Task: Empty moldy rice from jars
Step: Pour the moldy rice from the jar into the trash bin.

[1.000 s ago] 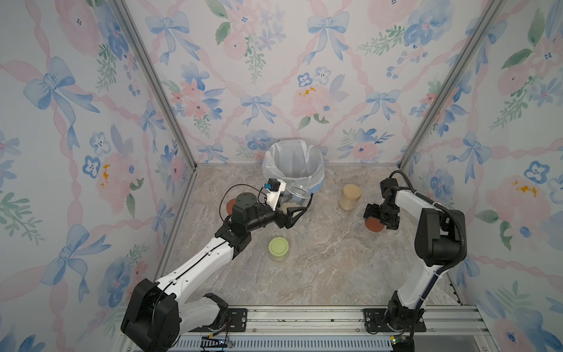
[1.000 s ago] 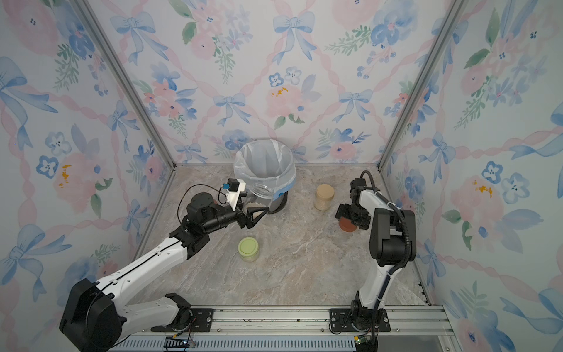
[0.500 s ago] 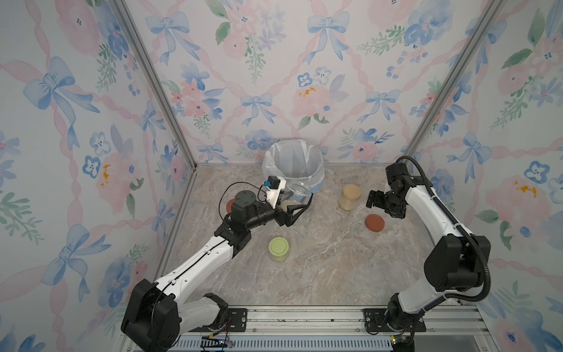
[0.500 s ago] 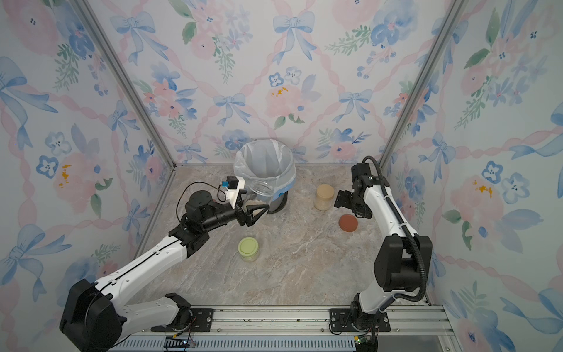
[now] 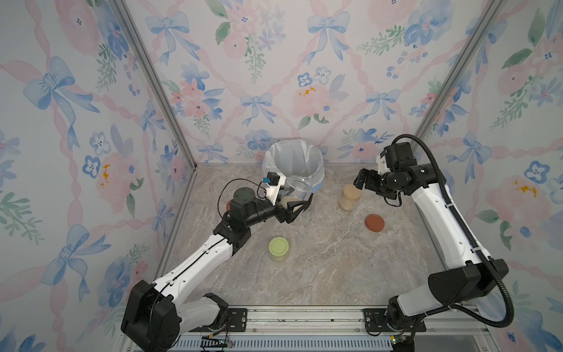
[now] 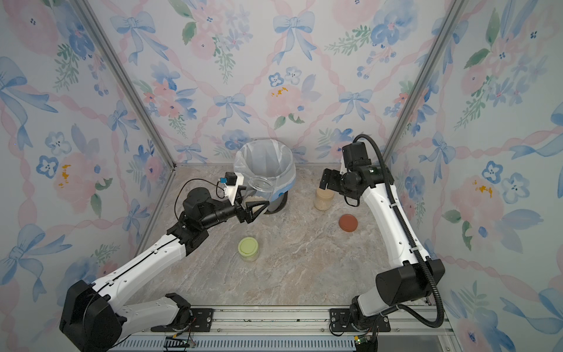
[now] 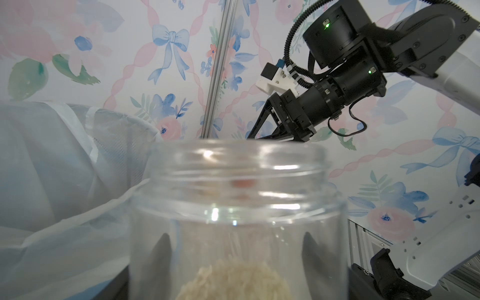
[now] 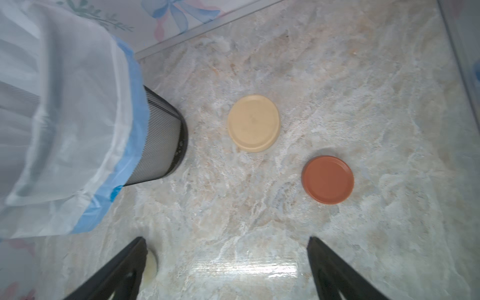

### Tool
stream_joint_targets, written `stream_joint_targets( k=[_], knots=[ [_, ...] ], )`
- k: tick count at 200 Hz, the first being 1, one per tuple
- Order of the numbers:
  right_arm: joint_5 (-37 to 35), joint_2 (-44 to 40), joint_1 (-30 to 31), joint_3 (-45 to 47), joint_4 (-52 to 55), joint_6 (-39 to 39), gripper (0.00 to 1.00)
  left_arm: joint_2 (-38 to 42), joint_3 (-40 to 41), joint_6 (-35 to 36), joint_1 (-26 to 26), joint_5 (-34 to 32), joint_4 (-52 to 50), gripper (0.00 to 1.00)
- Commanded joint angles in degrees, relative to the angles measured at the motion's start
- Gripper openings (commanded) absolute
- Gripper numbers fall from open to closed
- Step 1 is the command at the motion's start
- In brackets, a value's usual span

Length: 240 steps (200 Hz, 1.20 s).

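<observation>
In both top views the open jar [image 5: 300, 186] [image 6: 260, 186] is clear glass with no lid, at frame centre just in front of the bin [image 5: 318, 166] [image 6: 291, 170]. The moldy rice [image 5: 289, 201] [image 6: 257, 203] is a pale beige heap in its lower part. The left tool [image 5: 298, 208] [image 6: 256, 209] is clamped on this jar's lower body, 1 black finger on each side. To the right stands the beige-lidded jar [image 5: 349, 198] [image 6: 323, 199], full of tan grains. The right tool [image 5: 364, 183] [image 6: 328, 181] hangs near it at its upper right, jaws spread wide and holding nothing. A green-lidded jar [image 5: 278, 249] [image 6: 248, 249] stands lower centre on the table [image 5: 329, 268] [image 6: 304, 268], and a rust-red lid [image 5: 374, 223] [image 6: 348, 223] lies flat at right

In the left wrist view the open jar [image 7: 239, 207] fills the lower centre, its threaded mouth bare. The rice [image 7: 233, 280] is a clumped off-white to tan mound at the bottom edge, and 2 dark fingers [image 7: 161, 257] show through the glass at either side. The right tool [image 7: 262, 132] sits upper right, partly hidden behind the rim

In the right wrist view the right tool [image 8: 226, 240] has its fingers [image 8: 124, 270] far apart along the lower edge, bare table [image 8: 233, 207] between them. The beige-lidded jar [image 8: 254, 123] is at centre, the rust-red lid [image 8: 327, 179] lower right of it and the bin [image 8: 166, 135] at left
</observation>
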<state>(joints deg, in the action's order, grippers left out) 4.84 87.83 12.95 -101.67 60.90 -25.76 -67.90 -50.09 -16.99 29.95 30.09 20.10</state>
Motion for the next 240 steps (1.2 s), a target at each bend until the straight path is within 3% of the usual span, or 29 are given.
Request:
stream_joint_targets(
  k=[1,58,120,240],
  knots=[
    [5.54,-0.86,1.91,-3.41,0.26,-2.87,0.97,0.2,-3.42,0.47,-0.38,0.28,4.1,0.0],
    [15.3,-0.12,5.11,-8.89,-3.79,-5.35,0.97,-1.42,-6.69,0.2,-0.38,-1.58,2.87,0.0],
    [20.4,-0.7,9.01,-8.6,-11.7,-7.34,0.97,-4.51,-10.45,-0.4,-0.42,-4.31,1.83,0.0],
    [16.47,2.36,18.67,-8.98,-21.93,-7.62,0.97,-9.79,-15.68,-3.22,-0.39,-5.65,-0.15,0.0]
  ],
)
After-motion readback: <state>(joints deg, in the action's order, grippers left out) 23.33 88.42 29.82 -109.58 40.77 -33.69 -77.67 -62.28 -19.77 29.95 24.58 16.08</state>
